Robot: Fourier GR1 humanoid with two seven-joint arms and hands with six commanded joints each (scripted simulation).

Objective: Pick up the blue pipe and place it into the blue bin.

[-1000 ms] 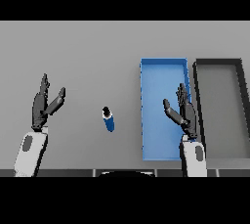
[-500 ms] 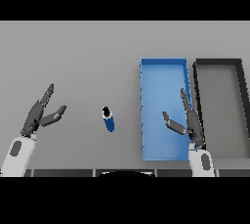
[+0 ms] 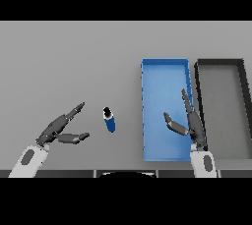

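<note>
We see one blue pipe [image 3: 110, 120] lying on the grey table [image 3: 74, 62], untouched, left of the one blue bin [image 3: 165, 69]. One dark bin [image 3: 220, 63] sits just right of the blue one. Our left hand [image 3: 61, 128] hovers near the pipe's left, fingers spread and holding nothing. Our right hand [image 3: 189, 123] hangs over the blue bin's near right part, likewise spread and holding nothing.

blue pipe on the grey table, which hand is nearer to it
Left. The left hand is open just left of the small blue pipe; the right hand hovers open over the blue bin, farther away.
</note>
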